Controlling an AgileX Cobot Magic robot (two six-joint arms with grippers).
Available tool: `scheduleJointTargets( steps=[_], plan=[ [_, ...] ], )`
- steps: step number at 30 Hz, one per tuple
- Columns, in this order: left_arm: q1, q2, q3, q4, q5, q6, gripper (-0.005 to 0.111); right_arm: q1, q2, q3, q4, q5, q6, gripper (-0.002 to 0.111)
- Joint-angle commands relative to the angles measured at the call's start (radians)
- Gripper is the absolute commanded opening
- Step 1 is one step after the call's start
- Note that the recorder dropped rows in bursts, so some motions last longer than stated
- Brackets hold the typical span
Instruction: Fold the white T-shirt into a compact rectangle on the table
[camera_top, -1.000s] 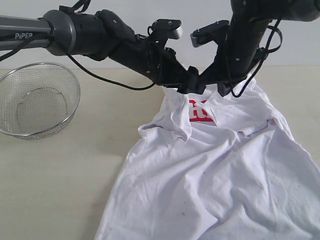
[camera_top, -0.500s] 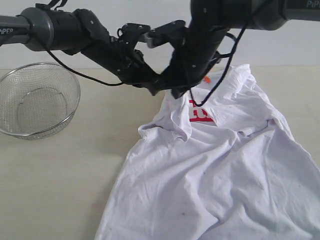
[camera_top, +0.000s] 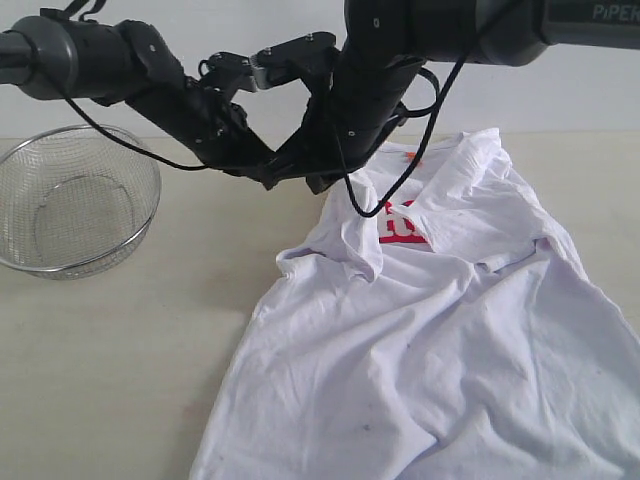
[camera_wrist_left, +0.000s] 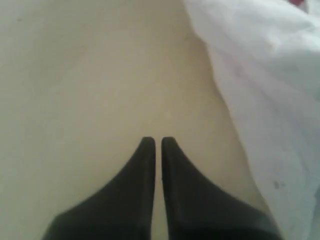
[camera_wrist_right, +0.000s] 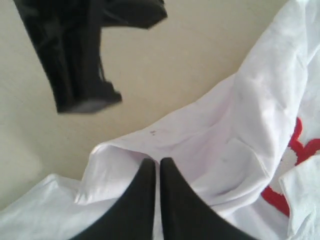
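Currently the white T-shirt lies rumpled on the desk, thin, light and floppy, probably best pinched at a sleeve or hem edge, with left end effector and right end effector both pressed together, holding nothing.

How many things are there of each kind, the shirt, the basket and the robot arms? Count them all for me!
White short-sleeved T-shirt with red lettering: 1
Round silver wire-mesh metal basket: 1
Black robot arms: 2, the left arm and the right arm
Total: 4
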Motion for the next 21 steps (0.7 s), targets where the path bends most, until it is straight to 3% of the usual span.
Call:
scheduleJointTargets(
  steps=[1,6,18,21],
  plan=[
    [0.052,-0.007,0.000,0.008,-0.016,-0.026,0.004,0.000,-0.011,-0.005,-0.016,0.005,0.005,0.000],
    [0.084,-0.007,0.000,0.000,-0.045,-0.047,0.004,0.000,-0.001,-0.005,-0.028,0.015,0.002,0.000],
    [0.084,-0.007,0.000,-0.056,-0.096,-0.032,0.004,0.002,0.143,-0.005,-0.019,-0.060,0.051,0.000],
    [0.084,-0.007,0.000,-0.056,-0.092,-0.032,0.004,0.002,0.149,-0.005,-0.144,-0.042,0.146,0.000]
  ],
)
